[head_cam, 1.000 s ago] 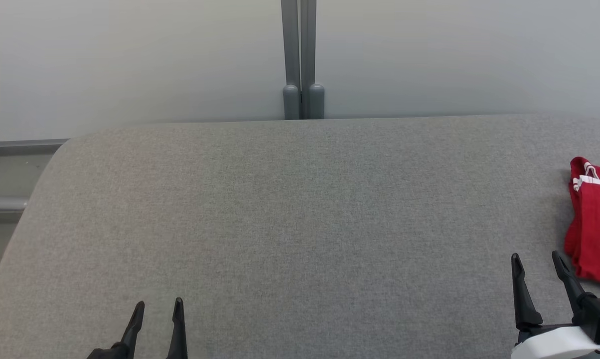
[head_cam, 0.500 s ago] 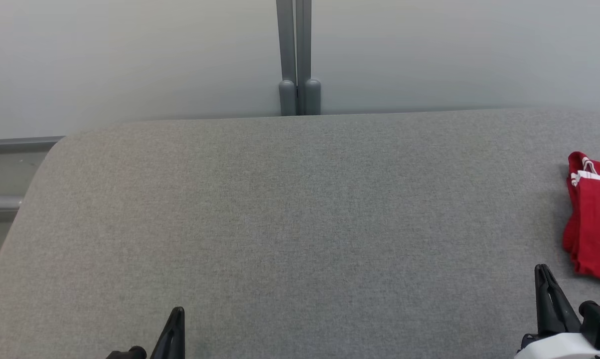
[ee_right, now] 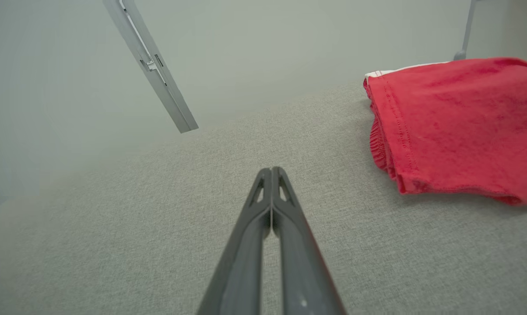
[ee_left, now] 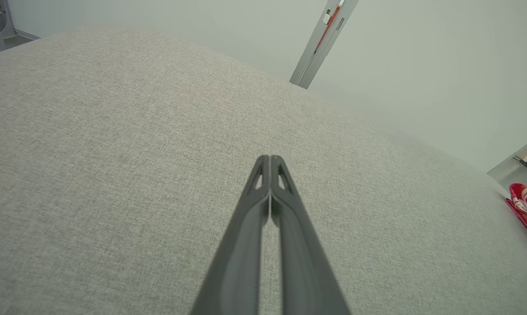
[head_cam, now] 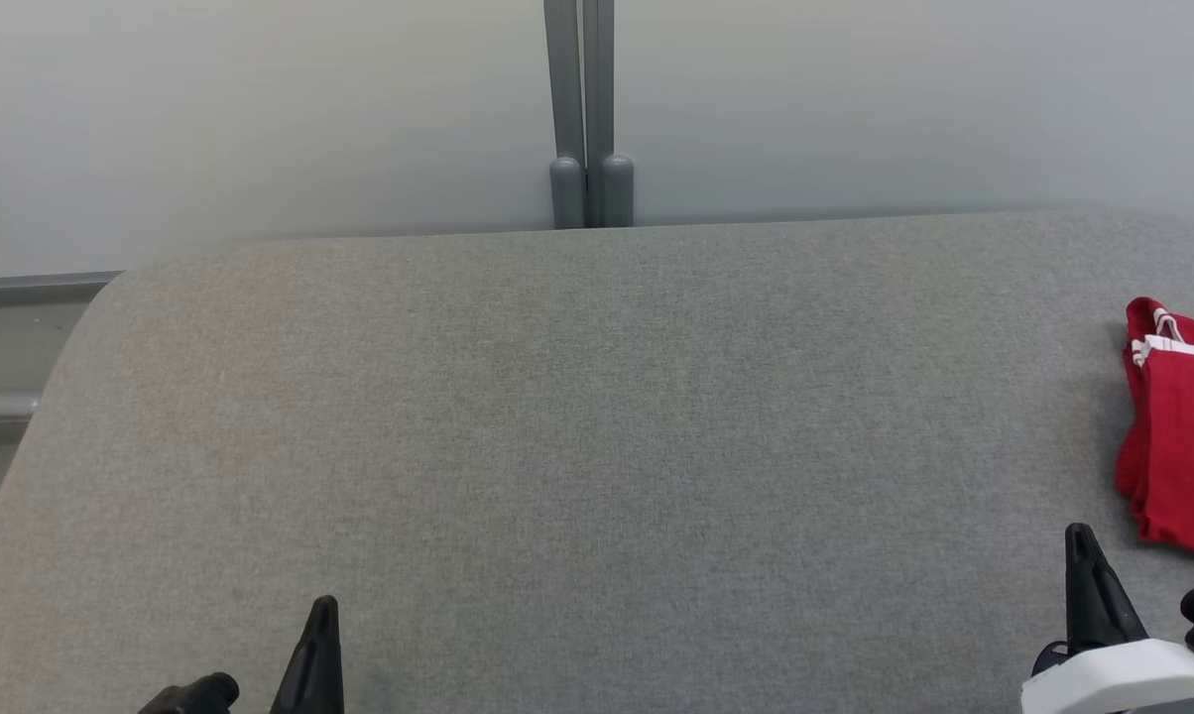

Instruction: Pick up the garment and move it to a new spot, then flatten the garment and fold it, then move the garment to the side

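Task judged to be at or past its last step. The red folded cloth garment with white trim (head_cam: 1177,436) is seen lying in a compact, layered stack at the far right of the grey fabric-covered table (head_cam: 597,446). Its stitched hem and gathered edge are turned toward the table's middle. The broad centre of the table is left bare, which fits a garment already set to the side. Nothing is gripped by either tool. The left gripper (ee_left: 270,158) is noted with its two long dark fingers pressed together and empty. It is held low over the near left part of the table, pointing across the cloth surface, well apart from the garment. The right gripper (ee_right: 271,171) is likewise clenched on nothing. It is angled low over the near right part of the table, with the garment near it on its right and not touched. Whether either tip rests on the table cannot be told. Little more is judged to be called for. If the fold is accepted, the arms need only be kept clear of the stack so that its layers are not dragged. A grey upright post (head_cam: 585,109) is noted against the pale wall behind.
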Available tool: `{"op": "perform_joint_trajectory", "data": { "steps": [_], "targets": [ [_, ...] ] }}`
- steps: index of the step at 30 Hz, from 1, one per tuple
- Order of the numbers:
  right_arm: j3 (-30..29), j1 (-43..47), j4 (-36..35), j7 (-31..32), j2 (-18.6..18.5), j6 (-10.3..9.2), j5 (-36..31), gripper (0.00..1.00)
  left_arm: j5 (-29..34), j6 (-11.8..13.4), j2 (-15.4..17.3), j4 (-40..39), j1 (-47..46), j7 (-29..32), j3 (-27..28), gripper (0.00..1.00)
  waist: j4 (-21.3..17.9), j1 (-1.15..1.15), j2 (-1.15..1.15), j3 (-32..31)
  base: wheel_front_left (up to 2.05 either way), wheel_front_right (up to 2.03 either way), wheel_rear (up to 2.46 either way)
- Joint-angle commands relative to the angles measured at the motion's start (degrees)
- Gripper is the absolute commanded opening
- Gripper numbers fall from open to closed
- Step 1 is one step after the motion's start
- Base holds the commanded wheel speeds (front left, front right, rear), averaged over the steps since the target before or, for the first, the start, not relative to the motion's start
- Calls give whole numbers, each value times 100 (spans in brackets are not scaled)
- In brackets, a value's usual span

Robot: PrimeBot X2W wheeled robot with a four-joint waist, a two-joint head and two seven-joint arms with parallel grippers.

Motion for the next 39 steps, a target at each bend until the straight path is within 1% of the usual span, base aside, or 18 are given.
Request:
{"op": "perform_joint_trajectory", "data": {
  "steps": [1, 17, 39],
  "targets": [
    [12, -167, -52, 45, -38, -1, 260, 0, -240, -5, 62, -68, -189, 36, 42, 0, -4, 0, 0, 2, 0, 0, 0],
    [90, -417, 46, 406, -21, -2, 1808, 0, -1668, -19, 122, -57, -470, 359, 187, 0, -52, 0, 0, 25, 0, 0, 0],
    [166, -698, 170, 819, -4, -2, 3519, 0, -3205, -31, 157, -67, -766, 746, 388, 0, -118, 0, 0, 57, 0, 0, 0]
  ]
}}
